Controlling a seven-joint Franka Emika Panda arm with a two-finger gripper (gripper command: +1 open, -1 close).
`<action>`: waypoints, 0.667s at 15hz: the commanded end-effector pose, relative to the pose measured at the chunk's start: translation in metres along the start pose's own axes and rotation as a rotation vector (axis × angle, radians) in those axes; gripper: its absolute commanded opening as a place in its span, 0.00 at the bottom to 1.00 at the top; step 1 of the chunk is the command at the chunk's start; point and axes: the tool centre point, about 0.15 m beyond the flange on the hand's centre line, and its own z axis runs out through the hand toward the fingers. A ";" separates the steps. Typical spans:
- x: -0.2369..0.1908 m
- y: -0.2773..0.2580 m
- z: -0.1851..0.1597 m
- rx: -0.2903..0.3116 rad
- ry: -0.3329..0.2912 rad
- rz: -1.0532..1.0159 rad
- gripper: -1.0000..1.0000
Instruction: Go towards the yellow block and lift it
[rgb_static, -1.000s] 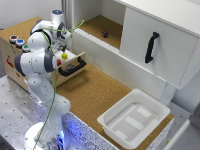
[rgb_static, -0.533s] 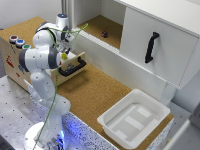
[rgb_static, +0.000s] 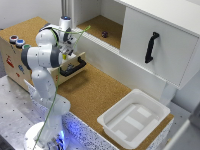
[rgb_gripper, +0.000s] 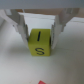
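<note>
Since a moment ago, my arm has swung slightly toward the exterior view's right, above the open wooden drawer (rgb_static: 75, 66). My gripper (rgb_gripper: 39, 38) has its fingers (rgb_gripper: 20, 31) clamped on the yellow block (rgb_gripper: 40, 44), one pressing each side. A red object (rgb_gripper: 42, 82) lies blurred below it.

The brown cork table top (rgb_static: 95, 92) carries everything. A white plastic tray (rgb_static: 134, 119) sits on it near the front edge. Beyond the tray stands a big white cabinet (rgb_static: 155, 45) with a black handle (rgb_static: 151, 47). Far across the cork from the tray sits a wooden box (rgb_static: 15, 57) — its open drawer (rgb_static: 75, 66) pokes out over the table.
</note>
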 end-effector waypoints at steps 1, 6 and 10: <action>-0.005 -0.004 -0.053 -0.069 0.099 -0.038 0.00; -0.024 0.018 -0.137 -0.038 0.181 -0.060 0.00; -0.037 0.071 -0.165 -0.038 0.205 -0.048 0.00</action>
